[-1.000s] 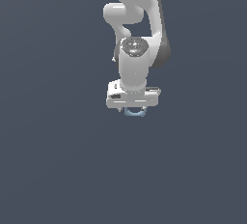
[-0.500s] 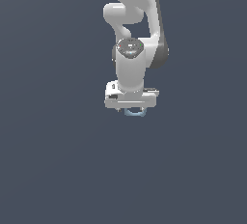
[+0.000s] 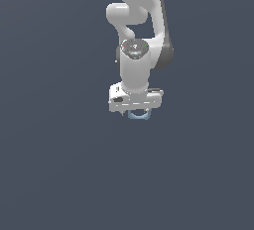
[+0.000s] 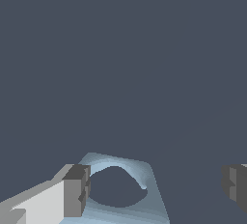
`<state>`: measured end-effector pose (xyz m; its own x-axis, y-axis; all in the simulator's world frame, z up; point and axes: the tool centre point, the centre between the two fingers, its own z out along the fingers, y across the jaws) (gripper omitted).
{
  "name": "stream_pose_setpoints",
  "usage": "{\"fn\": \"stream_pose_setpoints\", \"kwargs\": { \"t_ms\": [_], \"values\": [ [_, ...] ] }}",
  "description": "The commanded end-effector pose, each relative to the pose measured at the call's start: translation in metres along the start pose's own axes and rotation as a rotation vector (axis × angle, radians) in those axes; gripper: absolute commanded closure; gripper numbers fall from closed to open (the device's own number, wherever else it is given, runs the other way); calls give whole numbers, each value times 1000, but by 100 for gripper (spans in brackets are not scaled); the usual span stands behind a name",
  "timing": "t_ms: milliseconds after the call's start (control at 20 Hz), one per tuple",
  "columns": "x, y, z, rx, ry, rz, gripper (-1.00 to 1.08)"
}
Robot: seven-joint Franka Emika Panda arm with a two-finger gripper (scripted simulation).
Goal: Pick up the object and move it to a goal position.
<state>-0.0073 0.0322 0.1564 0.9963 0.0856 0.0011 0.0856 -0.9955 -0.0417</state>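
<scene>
1. Floor (image 3: 54, 174) — a plain dark grey-blue surface filling both views, with nothing on it that I could see to mark a goal.
2. Robot arm (image 3: 136, 70) — white, reaching straight down over the middle of the scene, wrist pointing at the floor.
3. Gripper (image 3: 136, 111) — low over the floor, jaws standing wide apart; in the wrist view one grey finger (image 4: 76, 190) sat against the piece's edge, the other was well off to the far side.
4. Object (image 4: 126, 191) — a small pale-blue ring with an open centre, directly beneath the gripper, only a sliver peeking out under the hand in the exterior view.
5. Risk, as I judged it — the piece lay off-centre between the fingers, so closing could shove it sideways or pinch a flared corner, and it might twist loose on the lift.
</scene>
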Motion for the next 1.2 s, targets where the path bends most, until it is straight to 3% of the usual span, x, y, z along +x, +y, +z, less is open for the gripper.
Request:
{"fn": "stream_pose_setpoints", "kwargs": {
  "t_ms": [0, 1150],
  "values": [
    [-2, -1, 0, -1, 0, -43, -92],
    [-34, -19, 6, -14, -8, -675, -92]
  ]
}}
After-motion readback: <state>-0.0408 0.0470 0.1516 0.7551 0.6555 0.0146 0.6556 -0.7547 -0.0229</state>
